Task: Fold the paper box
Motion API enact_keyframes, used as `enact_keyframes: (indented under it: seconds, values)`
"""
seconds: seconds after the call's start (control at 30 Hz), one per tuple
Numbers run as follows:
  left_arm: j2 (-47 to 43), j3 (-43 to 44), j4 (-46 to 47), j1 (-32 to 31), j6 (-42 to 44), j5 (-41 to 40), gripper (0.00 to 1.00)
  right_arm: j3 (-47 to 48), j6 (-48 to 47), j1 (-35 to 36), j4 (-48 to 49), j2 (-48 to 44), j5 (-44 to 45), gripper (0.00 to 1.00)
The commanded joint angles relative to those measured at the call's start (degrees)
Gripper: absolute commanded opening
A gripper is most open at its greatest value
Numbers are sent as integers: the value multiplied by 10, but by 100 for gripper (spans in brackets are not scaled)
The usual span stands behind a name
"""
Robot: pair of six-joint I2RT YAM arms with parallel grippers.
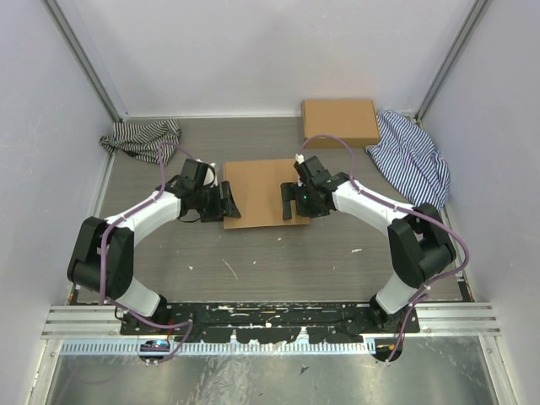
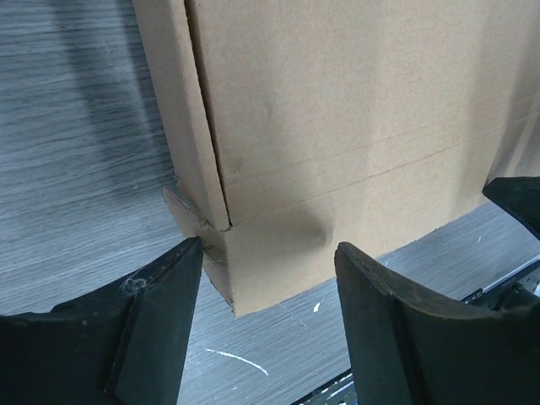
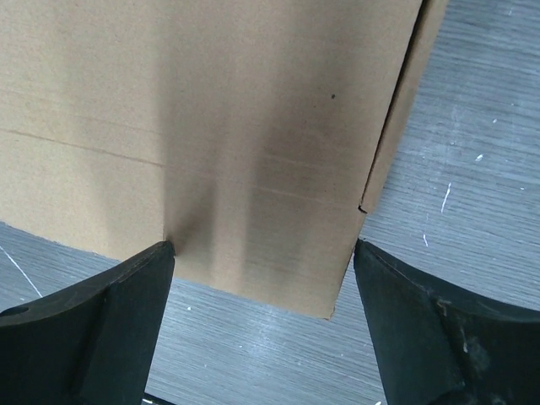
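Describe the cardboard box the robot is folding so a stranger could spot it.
On the grey table, look at the very centre. The paper box lies flat there, flanked by the left fingers and right fingers. The other brown box sits at the back, beside a striped cloth.
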Motion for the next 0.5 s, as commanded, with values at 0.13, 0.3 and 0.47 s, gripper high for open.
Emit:
enact_keyframes:
  seconds: [0.13, 0.3, 0.47]
  values:
    - [-9, 6, -13, -3, -2, 27, 70, -13, 9, 4, 5, -38, 7, 91]
    - [-25, -2, -31, -4, -7, 35, 69, -19, 14, 5, -5, -62, 2, 92]
    - [-48, -21, -44, -5, -7, 24, 69, -29, 10, 5, -15, -84, -1, 93]
